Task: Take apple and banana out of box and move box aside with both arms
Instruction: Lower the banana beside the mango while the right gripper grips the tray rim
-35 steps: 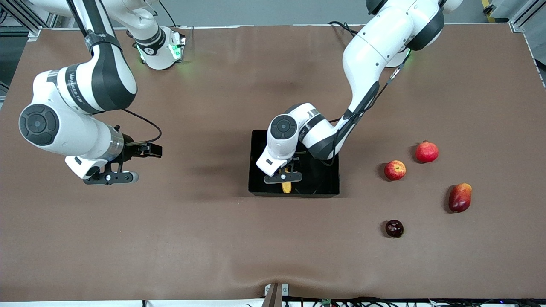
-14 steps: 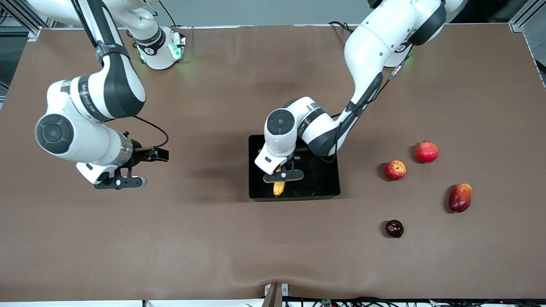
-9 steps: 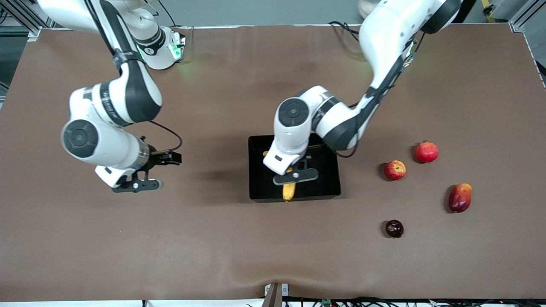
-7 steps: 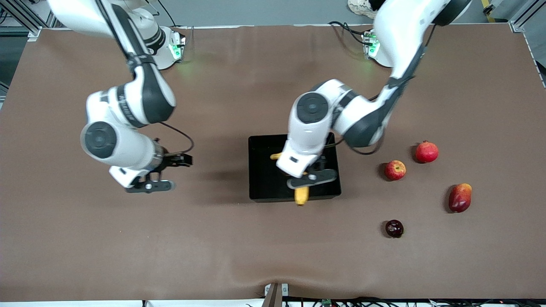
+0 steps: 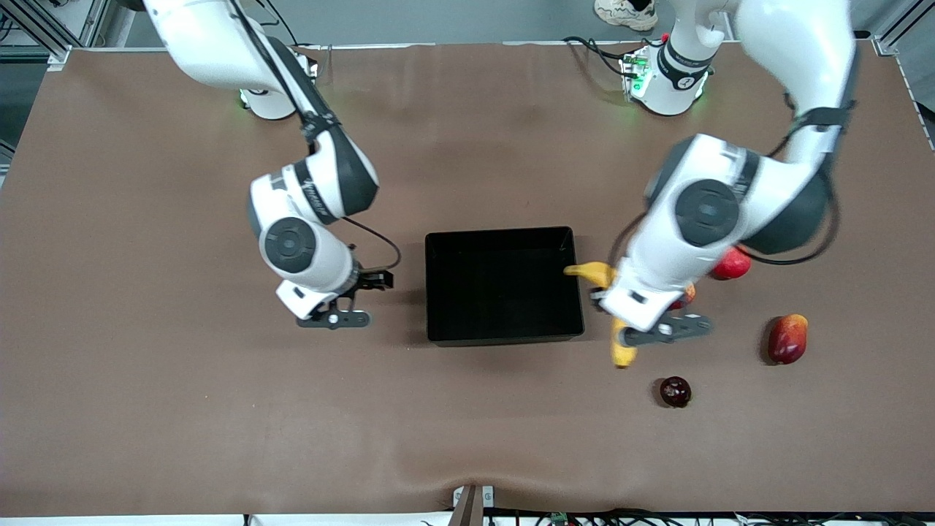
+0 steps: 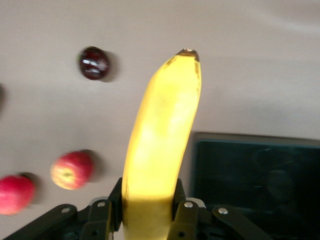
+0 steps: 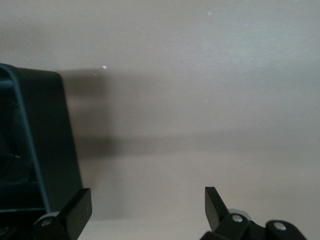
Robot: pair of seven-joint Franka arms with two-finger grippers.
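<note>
My left gripper [image 6: 145, 212] is clenched round the banana [image 6: 162, 145], which hangs in the air over bare table just beside the box [image 5: 504, 285], at the left arm's end of it. Under and around my load lie the apple [image 6: 71, 169], a pomegranate [image 6: 15, 193] and a dark plum [image 6: 93, 63], so the fruit I carry needs a free patch. I judge the best way to finish this step is to carry on away from the box, past the apple and pomegranate, lay the banana flat before I let go, and keep its tip off the box wall. A mango [image 5: 787, 338] sits well apart, no trouble. My right gripper [image 7: 147, 207] moves with fingers spread over the table toward the box's opposite wall. The box itself looks empty: black floor, nothing in it. The apple is already out, on the table
</note>
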